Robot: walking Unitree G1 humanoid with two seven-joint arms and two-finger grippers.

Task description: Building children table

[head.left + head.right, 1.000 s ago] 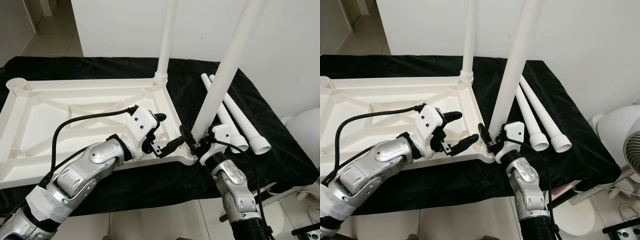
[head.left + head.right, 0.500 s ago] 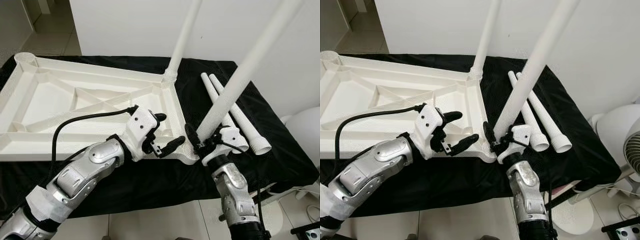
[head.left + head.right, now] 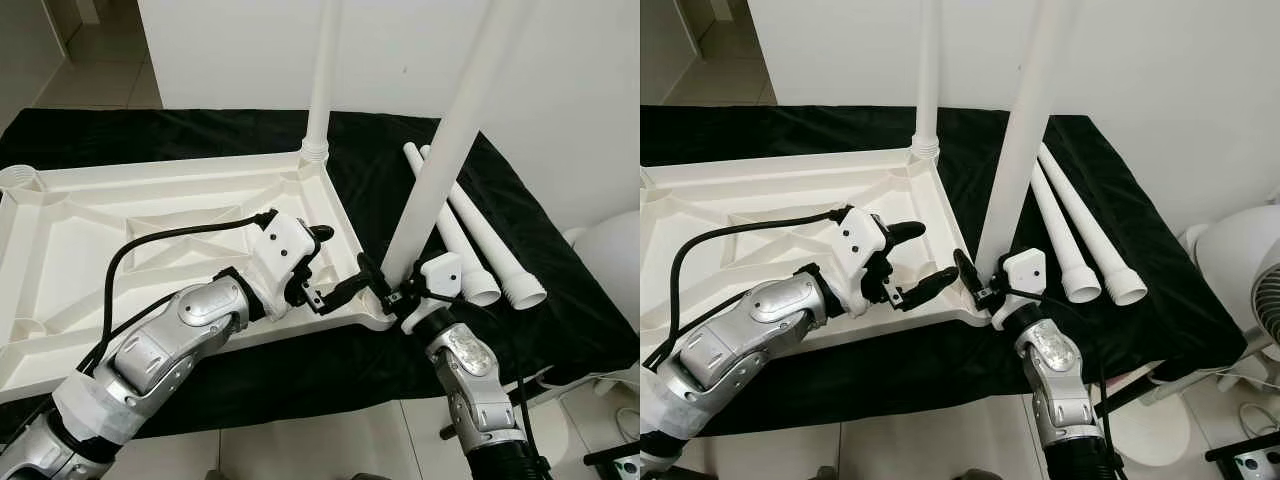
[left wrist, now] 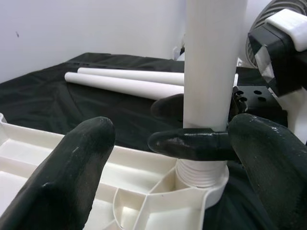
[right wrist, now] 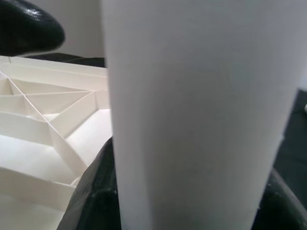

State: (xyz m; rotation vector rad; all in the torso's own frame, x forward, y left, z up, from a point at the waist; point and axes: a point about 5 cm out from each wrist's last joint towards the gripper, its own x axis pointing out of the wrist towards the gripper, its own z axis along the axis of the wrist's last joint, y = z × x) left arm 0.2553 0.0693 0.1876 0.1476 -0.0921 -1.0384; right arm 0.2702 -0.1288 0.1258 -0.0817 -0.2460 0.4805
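A white tabletop (image 3: 120, 230) lies upside down, ribs up, on a black cloth. Two white legs stand upright in its right corners: the far leg (image 3: 320, 80) and the near leg (image 3: 450, 130). My right gripper (image 3: 393, 287) is shut on the near leg just above its threaded socket (image 4: 201, 175); that leg (image 5: 192, 120) looms close in the right wrist view. My left gripper (image 3: 335, 262) hovers open over the tabletop's near right corner, a little left of that leg, with nothing between its fingers (image 4: 72, 172). Two loose legs (image 3: 475, 235) lie on the cloth at the right.
The black cloth (image 3: 560, 310) covers a low table whose front edge is close to me and whose right edge is near a white fan (image 3: 1240, 260). A white wall (image 3: 230, 50) stands right behind. A black cable (image 3: 170, 240) loops over my left forearm.
Half a second ago the tabletop was tipped and both legs leaned right; now it lies level with the legs upright. My right gripper stayed on the near leg, the left stayed open.
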